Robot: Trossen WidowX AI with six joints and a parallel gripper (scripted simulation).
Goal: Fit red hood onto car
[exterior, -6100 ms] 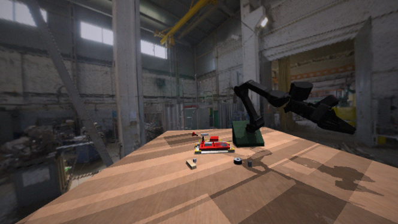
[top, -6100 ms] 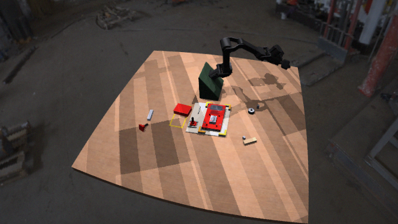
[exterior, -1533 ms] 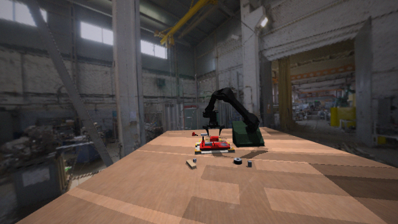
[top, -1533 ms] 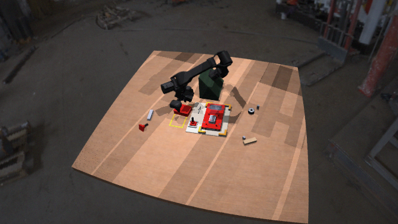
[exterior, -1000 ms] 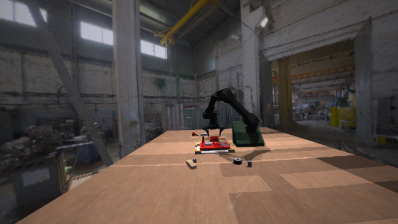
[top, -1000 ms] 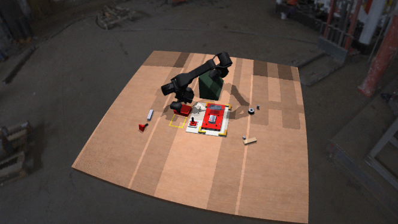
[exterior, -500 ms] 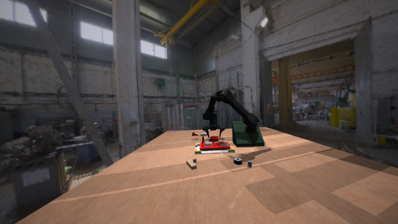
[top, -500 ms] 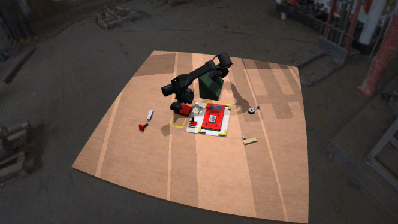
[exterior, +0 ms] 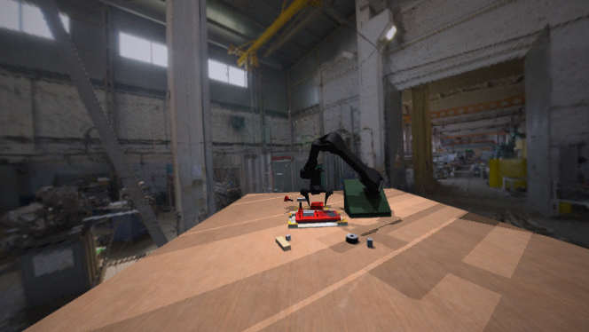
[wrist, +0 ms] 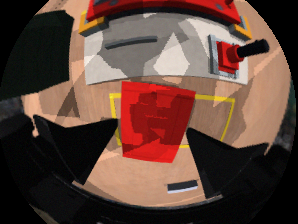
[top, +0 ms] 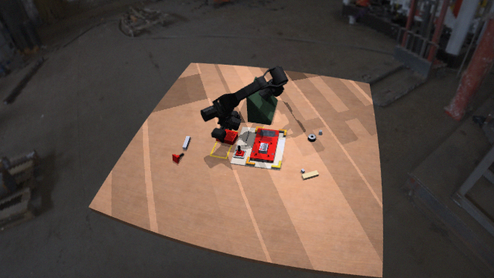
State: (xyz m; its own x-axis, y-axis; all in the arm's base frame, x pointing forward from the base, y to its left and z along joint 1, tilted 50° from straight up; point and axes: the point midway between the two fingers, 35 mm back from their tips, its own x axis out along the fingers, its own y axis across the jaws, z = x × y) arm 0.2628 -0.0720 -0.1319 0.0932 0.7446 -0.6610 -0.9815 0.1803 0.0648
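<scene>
The red hood lies on the table beside the jig, partly over the yellow outline. My gripper is open and empty, low over the hood, with one finger on each side of it. In the wrist view a gap shows on the left only narrowly. The red chassis sits in the white jig, with the grey engine block on its deck. The pegs are too small to make out well.
A red piece with a black stick stands on the jig's near side. A dark green wedge is behind. A grey bar, red piece, wheel and pale yellow bar lie around.
</scene>
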